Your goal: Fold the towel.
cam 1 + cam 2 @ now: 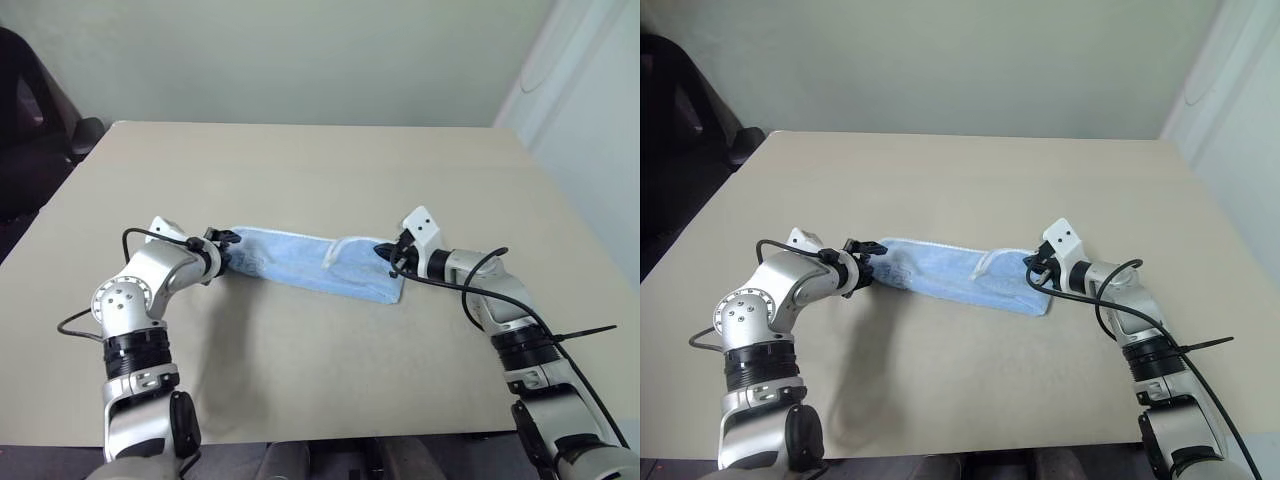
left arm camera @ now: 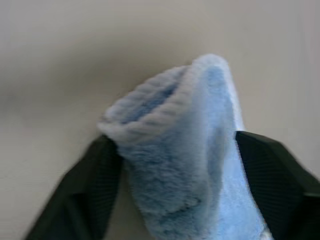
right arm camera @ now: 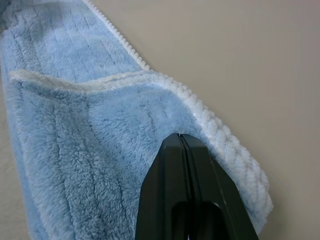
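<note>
towel (image 1: 310,262) stretched between left pincer (image 1: 226,243) and right pincer (image 1: 391,257)

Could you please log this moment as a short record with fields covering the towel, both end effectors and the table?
towel: light-blue towel lying as a long band across the table, white edging visible
left end effector: at the towel's left end, black fingers either side of the bunched cloth
right end effector: at the towel's right end, fingers shut over the cloth near its edging
table: beige table
</note>
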`<state>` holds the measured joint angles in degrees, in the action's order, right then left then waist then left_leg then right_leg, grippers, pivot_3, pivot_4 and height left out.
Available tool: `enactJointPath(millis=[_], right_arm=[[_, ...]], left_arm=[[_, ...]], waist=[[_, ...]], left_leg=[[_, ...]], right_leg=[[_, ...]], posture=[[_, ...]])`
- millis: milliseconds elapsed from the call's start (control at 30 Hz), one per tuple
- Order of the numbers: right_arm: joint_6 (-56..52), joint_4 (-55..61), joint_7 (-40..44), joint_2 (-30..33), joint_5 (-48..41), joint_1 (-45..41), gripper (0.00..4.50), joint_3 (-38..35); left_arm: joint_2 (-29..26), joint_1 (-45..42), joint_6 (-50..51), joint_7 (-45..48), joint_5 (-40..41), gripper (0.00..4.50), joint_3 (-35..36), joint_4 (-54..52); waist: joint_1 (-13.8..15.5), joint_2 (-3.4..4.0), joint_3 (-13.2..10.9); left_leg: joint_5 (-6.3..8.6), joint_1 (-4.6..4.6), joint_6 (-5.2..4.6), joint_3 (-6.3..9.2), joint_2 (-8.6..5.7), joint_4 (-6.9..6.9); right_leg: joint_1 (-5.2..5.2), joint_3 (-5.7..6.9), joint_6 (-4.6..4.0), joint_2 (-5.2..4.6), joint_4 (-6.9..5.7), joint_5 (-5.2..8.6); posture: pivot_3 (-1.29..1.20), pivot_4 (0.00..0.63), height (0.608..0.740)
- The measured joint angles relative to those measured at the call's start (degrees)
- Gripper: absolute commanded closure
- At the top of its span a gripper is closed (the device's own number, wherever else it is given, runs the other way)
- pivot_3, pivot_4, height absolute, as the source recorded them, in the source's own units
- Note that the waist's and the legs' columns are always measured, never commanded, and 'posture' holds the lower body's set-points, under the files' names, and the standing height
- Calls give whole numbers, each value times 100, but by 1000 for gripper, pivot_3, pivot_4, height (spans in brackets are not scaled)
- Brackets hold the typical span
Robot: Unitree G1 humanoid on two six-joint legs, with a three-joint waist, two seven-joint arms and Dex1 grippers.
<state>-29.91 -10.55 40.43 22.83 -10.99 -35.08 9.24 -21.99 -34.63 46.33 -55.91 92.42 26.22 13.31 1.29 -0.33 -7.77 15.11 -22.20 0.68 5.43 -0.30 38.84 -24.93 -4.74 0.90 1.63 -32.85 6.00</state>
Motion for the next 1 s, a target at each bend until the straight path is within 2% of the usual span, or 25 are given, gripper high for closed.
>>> enactJointPath(millis=[233, 367, 500, 600, 733, 833, 1000], right_arm=[[-7, 6, -1, 43, 4, 0, 4500, -5], [-7, 6, -2, 41, 4, -1, 4500, -5], [-7, 6, -2, 41, 3, -2, 4500, -5], [-41, 9, 0, 47, -13, -1, 4500, -70], [-202, 159, 1, 194, -157, 70, 4500, -400], [-302, 244, -18, 311, -276, 127, 4500, -696], [-407, 255, -217, 442, -350, 234, 4500, -1143]], left_arm=[[503, 51, -177, -815, -24, 4468, 26, -648], [717, 68, -321, -1161, -7, 4468, 1, -990], [582, 45, -245, -1008, -34, 4468, -141, -1069], [93, -163, 168, -212, -215, 4468, -494, -1113], [-650, -504, 946, 1420, -626, 4468, -1238, -1552], [-917, -718, 1345, 2583, -998, 4468, -1783, -1835], [-983, -961, 1739, 4429, -2020, 4468, -3008, -1970]], waist=[[12, -16, -12], [10, -16, -13], [11, -18, -22], [20, -25, -32], [44, -25, -32], [45, -25, -31], [40, -24, -32]], left_leg=[[5, -1, -14, -1, -3, 0], [7, 2, -15, -2, -3, 0], [5, 11, -16, -2, -1, 1], [5, 12, -13, 0, 1, 2], [17, 8, -7, 2, -5, 2], [27, 8, -14, 2, -10, 2], [31, 7, -21, 5, -6, 2]], right_leg=[[0, -1, -18, 0, 2, -2], [2, -1, -30, 3, 1, -9], [8, -1, -13, 6, -1, 2], [8, -1, -12, 9, -1, 2], [8, -3, -34, 5, 3, -9], [10, -6, -44, 0, 5, 0], [8, -8, -27, -5, 4, 15]], posture=[[0, 150, 740], [0, 150, 740], [0, 150, 740], [0, 150, 740], [0, 150, 740], [0, 150, 740], [0, 150, 740]])
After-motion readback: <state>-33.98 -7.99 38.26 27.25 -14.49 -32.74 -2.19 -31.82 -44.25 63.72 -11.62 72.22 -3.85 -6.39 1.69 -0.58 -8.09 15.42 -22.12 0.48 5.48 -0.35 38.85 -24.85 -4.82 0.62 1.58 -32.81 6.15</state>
